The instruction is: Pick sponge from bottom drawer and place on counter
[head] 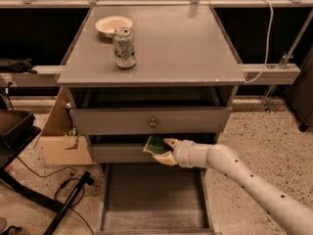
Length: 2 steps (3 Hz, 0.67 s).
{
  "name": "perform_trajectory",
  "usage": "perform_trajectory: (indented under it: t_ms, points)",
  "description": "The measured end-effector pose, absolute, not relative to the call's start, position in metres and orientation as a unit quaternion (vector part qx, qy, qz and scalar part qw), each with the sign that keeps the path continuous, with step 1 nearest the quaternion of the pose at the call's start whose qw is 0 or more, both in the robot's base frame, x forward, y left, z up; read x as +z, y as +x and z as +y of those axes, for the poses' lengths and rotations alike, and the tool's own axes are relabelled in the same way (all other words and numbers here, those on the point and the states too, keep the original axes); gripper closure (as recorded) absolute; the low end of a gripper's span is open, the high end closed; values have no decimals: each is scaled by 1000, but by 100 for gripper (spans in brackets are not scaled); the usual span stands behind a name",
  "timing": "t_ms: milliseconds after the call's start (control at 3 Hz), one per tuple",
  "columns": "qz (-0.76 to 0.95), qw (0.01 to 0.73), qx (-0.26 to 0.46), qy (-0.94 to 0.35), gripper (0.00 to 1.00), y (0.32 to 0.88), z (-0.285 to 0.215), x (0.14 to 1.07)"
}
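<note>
In the camera view, the bottom drawer (151,199) stood pulled out with its flat floor showing, and above it the gripper (164,151) was clamped on the sponge (154,143), green face up, against the middle drawer's (117,153) front. On the counter (186,43), a pale bowl (113,25) sat near the far left corner, with a can (124,48) just in front of it. A cardboard box (58,141) stood on the speckled floor (259,136) to the left of the cabinet, while the fingers hid the sponge's lower edge and the arm (244,180) ran out of the picture at the lower right.

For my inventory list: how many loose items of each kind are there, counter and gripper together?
Bowl: 1, on the counter
Can: 1, on the counter
Sponge: 1, in the gripper, above the bottom drawer
Total: 3
</note>
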State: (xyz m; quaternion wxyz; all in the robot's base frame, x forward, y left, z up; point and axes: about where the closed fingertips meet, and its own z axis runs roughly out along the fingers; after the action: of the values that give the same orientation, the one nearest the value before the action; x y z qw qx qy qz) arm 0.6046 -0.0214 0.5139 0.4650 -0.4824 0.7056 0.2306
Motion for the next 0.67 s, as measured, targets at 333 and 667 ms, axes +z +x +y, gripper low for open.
perform_trajectory:
  t_ms: [333,667]
  points:
    - [706,466,233,-481,100,603,-19,514]
    - [694,464,243,-494,100,586,-23,528]
